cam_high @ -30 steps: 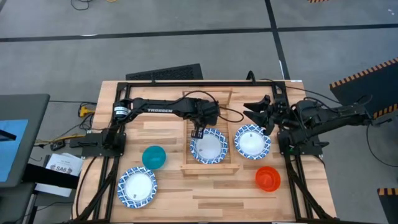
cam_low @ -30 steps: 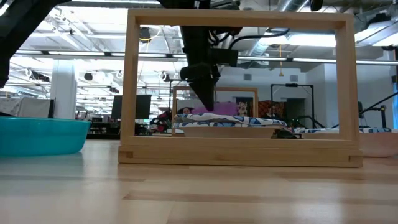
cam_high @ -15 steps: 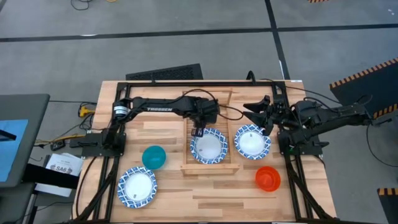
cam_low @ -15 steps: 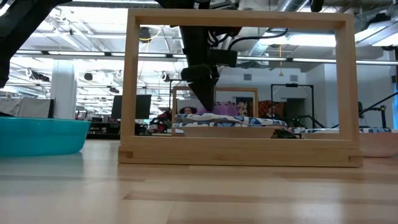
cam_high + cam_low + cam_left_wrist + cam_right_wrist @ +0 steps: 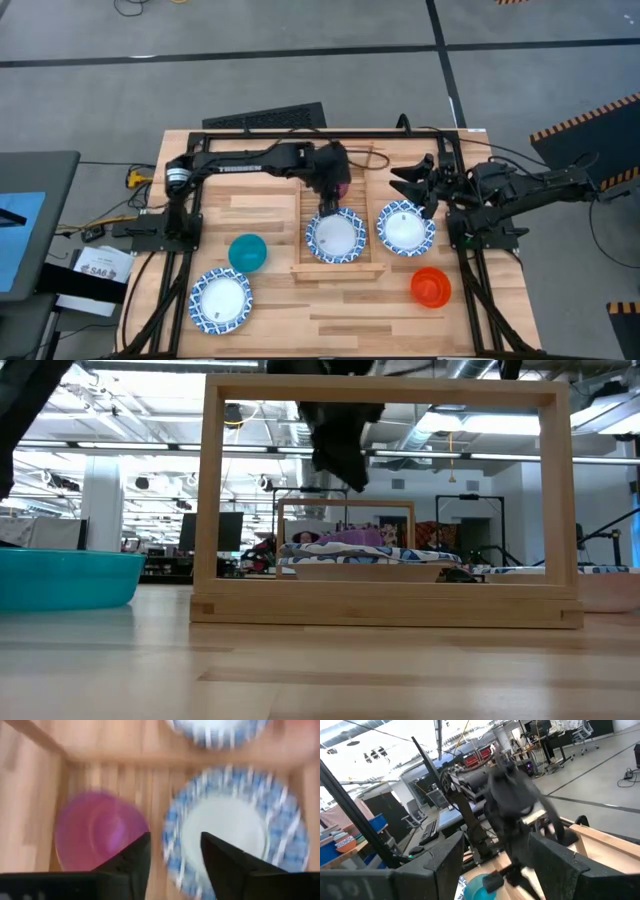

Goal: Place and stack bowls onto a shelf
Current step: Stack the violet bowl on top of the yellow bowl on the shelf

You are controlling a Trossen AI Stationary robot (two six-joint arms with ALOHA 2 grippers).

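Note:
The shelf [image 5: 300, 238] lies in the middle of the table, its long side running near to far. A white bowl with a blue patterned rim [image 5: 336, 238] sits on its slats at the near end. Behind it on the slats sits a purple bowl [image 5: 97, 831], half hidden under my left arm in the high view. My left gripper [image 5: 172, 852] hangs open above the gap between these two bowls, tilted down and touching neither. My right gripper [image 5: 412, 182] waits open at the right, above the table.
A second blue-rimmed bowl [image 5: 405, 227] stands just right of the shelf, and a third [image 5: 221, 300] at the near left. A teal bowl [image 5: 247, 252] is left of the shelf and an orange-red bowl [image 5: 431, 286] at the near right. The shelf's upright end frame [image 5: 385, 610] faces the near edge.
My left gripper has risen from the far rim of the blue-rimmed bowl on the shelf and drawn a little toward the far edge, rolling at the wrist. The bowl has stayed on the slats. The purple bowl now shows beside the arm in the high view.

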